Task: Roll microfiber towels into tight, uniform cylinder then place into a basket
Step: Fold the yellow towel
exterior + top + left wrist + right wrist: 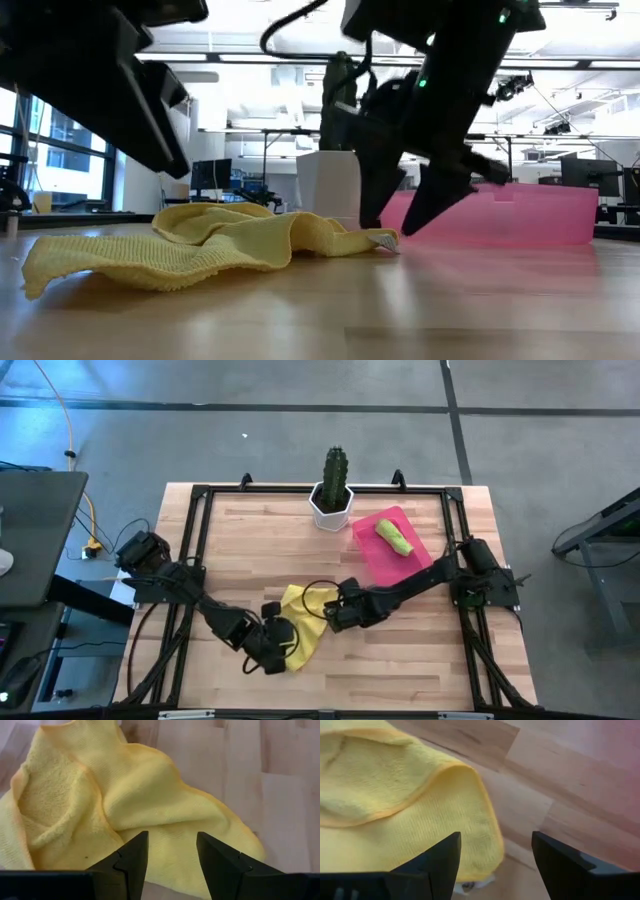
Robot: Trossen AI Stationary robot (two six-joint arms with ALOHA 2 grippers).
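Note:
A crumpled yellow microfiber towel [308, 618] lies on the wooden table near its front middle, and its folds show in the low view [200, 245]. My left gripper [172, 855] hovers open over the towel's near left part [287, 644], clear of it. My right gripper [495, 855] is open and points steeply down, low over the towel's right corner [385, 240], where a small white tag shows. Whether its tips touch the cloth cannot be told. A rolled lime green towel [395, 537] lies in the pink basket [375, 560] at the back right.
A white hexagonal pot [331, 507] with a cactus stands at the far middle, just left of the basket. A black frame [200, 495] runs around the tabletop. Bare wood lies right of the yellow towel and along the front edge.

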